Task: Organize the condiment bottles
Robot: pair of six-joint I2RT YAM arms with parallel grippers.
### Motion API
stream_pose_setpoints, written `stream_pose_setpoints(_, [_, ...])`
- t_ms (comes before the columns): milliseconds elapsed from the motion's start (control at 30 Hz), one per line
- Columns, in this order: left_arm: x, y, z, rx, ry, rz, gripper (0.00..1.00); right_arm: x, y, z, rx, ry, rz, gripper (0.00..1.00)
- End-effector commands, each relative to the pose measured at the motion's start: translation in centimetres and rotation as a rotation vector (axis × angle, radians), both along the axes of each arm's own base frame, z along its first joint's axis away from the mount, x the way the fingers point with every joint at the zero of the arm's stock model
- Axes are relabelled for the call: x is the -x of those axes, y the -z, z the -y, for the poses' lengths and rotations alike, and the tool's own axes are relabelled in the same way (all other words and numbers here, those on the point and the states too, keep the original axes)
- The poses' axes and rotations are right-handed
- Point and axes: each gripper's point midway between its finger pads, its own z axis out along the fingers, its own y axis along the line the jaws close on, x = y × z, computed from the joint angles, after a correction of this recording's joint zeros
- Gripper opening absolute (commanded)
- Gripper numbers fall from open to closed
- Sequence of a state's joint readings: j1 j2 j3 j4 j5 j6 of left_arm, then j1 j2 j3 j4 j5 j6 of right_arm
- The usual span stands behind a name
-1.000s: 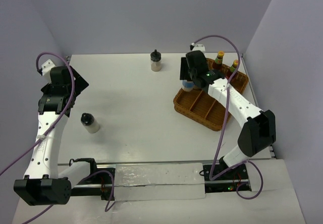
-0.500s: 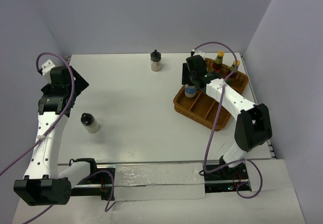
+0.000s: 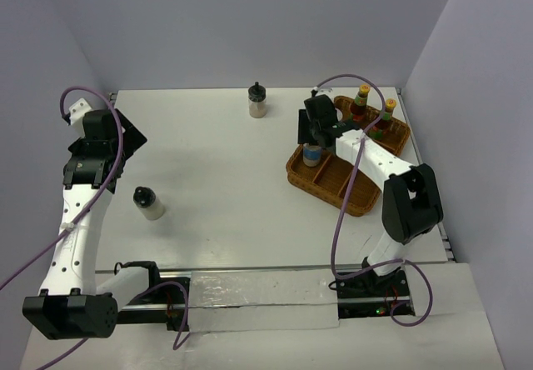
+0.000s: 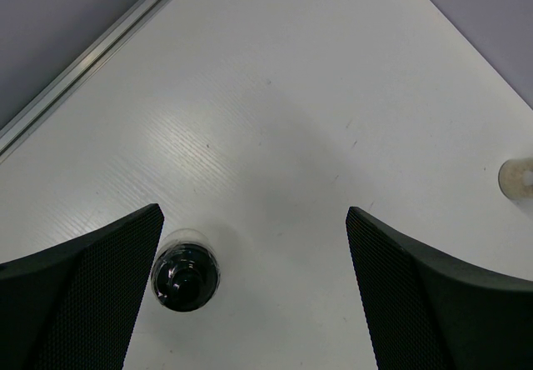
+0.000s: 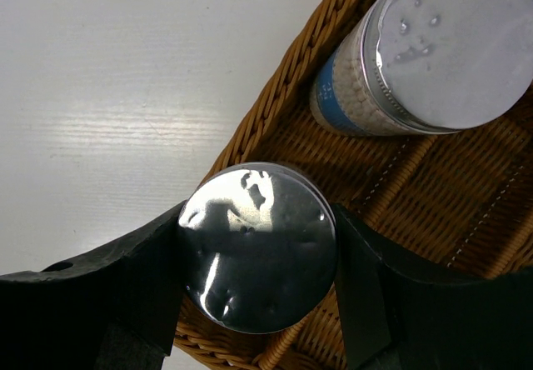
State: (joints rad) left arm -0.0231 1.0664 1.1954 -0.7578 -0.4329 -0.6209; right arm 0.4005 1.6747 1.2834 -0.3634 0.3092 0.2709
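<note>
Six condiment bottles, one wicker basket.
The right end effector (image 5: 256,257), partly closed, clamps one silver-lidded bottle (image 5: 250,220) in a corner of the basket (image 3: 331,185). A second silver-lidded bottle (image 5: 441,49) stands beside it, and two yellow-capped bottles (image 3: 361,97) (image 3: 387,110) stand at the far end. Two black-capped bottles (image 3: 257,101) (image 3: 147,203) stand well apart on the table (image 3: 216,162). The left end effector (image 4: 254,220) gapes wide and empty above one.

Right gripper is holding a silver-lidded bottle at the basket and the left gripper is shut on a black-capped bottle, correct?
Not the left one. The left wrist view shows the left gripper open and empty, with the black-capped bottle standing free on the table. The right gripper does hold a silver-lidded bottle at the basket.
</note>
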Motion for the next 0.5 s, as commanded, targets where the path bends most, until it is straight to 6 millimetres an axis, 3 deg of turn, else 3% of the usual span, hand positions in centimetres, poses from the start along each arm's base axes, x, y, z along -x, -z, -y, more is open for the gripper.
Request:
stream_pose_setpoints(0, [-0.7, -0.7, 0.1, 0.013, 0.008, 0.032, 1.0, -1.2, -1.0, 0.1, -0.017, 0.017, 0.064, 0.42])
stream_pose_setpoints(200, [-0.9, -1.0, 0.3, 0.02, 0.015, 0.039, 1.0, -1.1, -1.8, 0.1, -0.02, 0.016, 0.069, 0.81])
stream_pose_setpoints(333, [-1.1, -1.1, 0.4, 0.026, 0.019, 0.041, 0.99, -1.0, -5.0, 0.2, -0.041, 0.017, 0.122, 0.87])
stream_pose_setpoints(467, [-1.4, -0.8, 0.7, 0.039, 0.03, 0.039, 0.99, -0.8, -9.5, 0.1, -0.08, 0.011, 0.207, 0.88])
